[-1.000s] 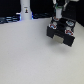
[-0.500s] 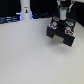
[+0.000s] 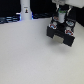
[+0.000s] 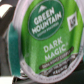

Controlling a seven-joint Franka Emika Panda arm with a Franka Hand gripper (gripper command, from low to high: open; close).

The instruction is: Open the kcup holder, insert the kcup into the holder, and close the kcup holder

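I am reading the kcup (image 4: pixel 47 42) directly off the wrist view, where its green foil top is filling almost the whole picture; the lettering "Green Mountain" and "Dark Magic" is showing on it. A teal finger pad is pressing along one edge of the lid, and dark shapes are lying beyond that edge, too blurred for me to name. In the exterior view the kcup (image 3: pixel 61 11) is appearing only as a small white-and-green speck at the tip of the claw (image 3: pixel 61 13), so I am judging that the claw is clenched on it, though the fingers themselves are too small and soft in that view for me to see their contact.

Directly beneath the claw, the kcup holder (image 3: pixel 62 33) is sitting on the tabletop (image 3: pixel 30 57) as a black boxy unit. Its upper face is carrying small red-and-white spots, and a pale patch is showing near its middle; I cannot tell from this picture whether a drawer is pulled out.

Well apart from the claw, toward the exterior view's left, a tall white post (image 3: pixel 25 10) is standing upright at the far edge of the pale tabletop, with a dark background behind it.
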